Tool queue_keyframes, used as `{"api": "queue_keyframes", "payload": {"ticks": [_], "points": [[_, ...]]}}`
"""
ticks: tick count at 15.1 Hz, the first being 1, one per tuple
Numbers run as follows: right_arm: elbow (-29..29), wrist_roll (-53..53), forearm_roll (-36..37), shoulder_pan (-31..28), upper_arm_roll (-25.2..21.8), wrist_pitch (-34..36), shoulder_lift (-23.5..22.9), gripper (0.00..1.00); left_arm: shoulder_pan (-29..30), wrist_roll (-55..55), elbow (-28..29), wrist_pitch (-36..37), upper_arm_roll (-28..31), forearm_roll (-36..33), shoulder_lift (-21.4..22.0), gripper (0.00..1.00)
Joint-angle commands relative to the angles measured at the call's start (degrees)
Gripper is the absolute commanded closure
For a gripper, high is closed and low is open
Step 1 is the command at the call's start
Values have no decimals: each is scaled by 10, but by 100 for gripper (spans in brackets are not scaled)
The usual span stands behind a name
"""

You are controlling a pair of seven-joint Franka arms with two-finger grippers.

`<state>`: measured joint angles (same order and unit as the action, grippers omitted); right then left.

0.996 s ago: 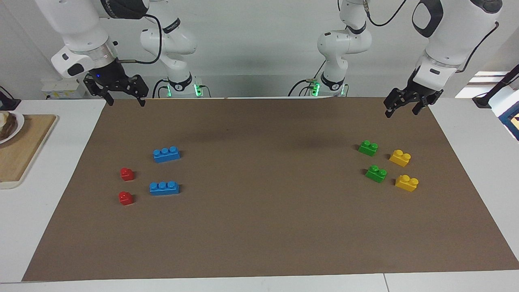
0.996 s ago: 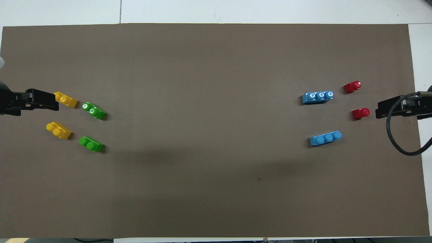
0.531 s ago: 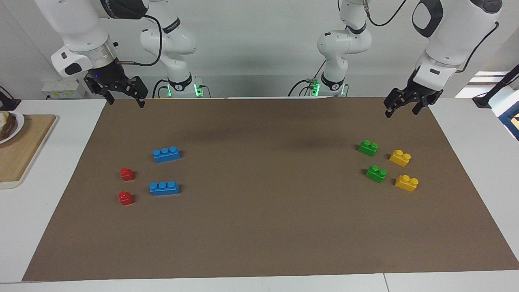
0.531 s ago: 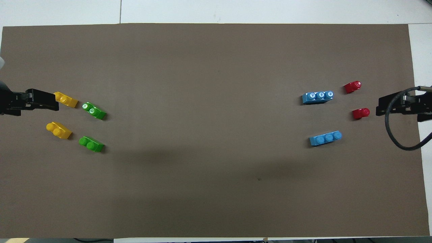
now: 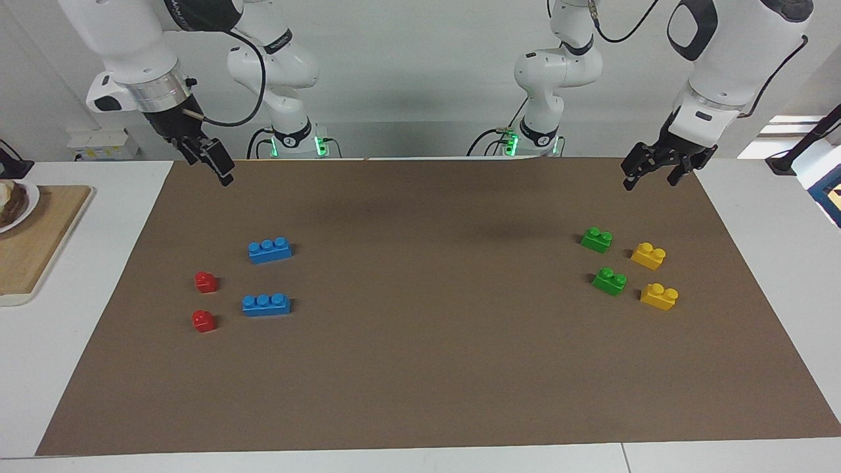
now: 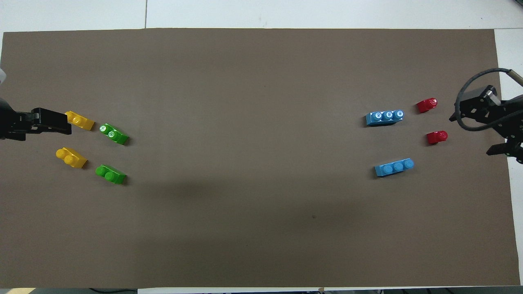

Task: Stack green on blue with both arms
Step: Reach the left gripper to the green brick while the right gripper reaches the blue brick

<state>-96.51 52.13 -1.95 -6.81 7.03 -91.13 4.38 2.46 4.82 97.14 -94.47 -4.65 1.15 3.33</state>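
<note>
Two green bricks (image 5: 596,239) (image 5: 610,281) lie on the brown mat toward the left arm's end, also in the overhead view (image 6: 114,134) (image 6: 110,174). Two blue bricks (image 5: 270,250) (image 5: 266,304) lie toward the right arm's end, also in the overhead view (image 6: 394,167) (image 6: 384,117). My left gripper (image 5: 650,180) hangs open and empty in the air over the mat's edge at the left arm's end (image 6: 65,122). My right gripper (image 5: 220,169) hangs open and empty over the mat's edge at the right arm's end (image 6: 470,136); it is turned edge-on in the facing view.
Two yellow bricks (image 5: 648,255) (image 5: 659,295) lie beside the green ones. Two red bricks (image 5: 206,282) (image 5: 204,320) lie beside the blue ones. A wooden board (image 5: 33,243) with a plate (image 5: 16,203) sits off the mat at the right arm's end.
My right gripper has turned about its wrist, so its fingers now line up edge-on in the facing view. The left gripper and all bricks have not moved.
</note>
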Motion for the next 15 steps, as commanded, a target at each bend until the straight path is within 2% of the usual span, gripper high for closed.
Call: {"api": "queue_keyframes", "payload": {"ticks": [1, 3, 5, 7, 9, 11, 15], "points": [[-21, 141, -40, -2, 3, -17, 5, 3, 0, 8, 2, 3, 3, 5, 4, 0], [-17, 172, -63, -10, 3, -17, -15, 3, 2, 6, 2, 5, 3, 5, 4, 0], [-7, 217, -116, -34, -2, -20, -42, 2, 1, 6, 2, 9, 3, 5, 4, 0], [-1, 223, -148, -51, -2, -29, -68, 2, 1, 5, 2, 10, 3, 5, 5, 0], [-2, 216, -151, -68, -2, -54, -94, 0, 2, 10, 3, 7, 3, 5, 9, 0], [-2, 212, -154, -74, -2, -69, -120, 0, 3, 35, 34, -6, 3, 5, 22, 0], [-7, 165, -176, -86, -2, -89, -164, 0, 8, 175, 139, -105, 3, 5, 61, 0]]}}
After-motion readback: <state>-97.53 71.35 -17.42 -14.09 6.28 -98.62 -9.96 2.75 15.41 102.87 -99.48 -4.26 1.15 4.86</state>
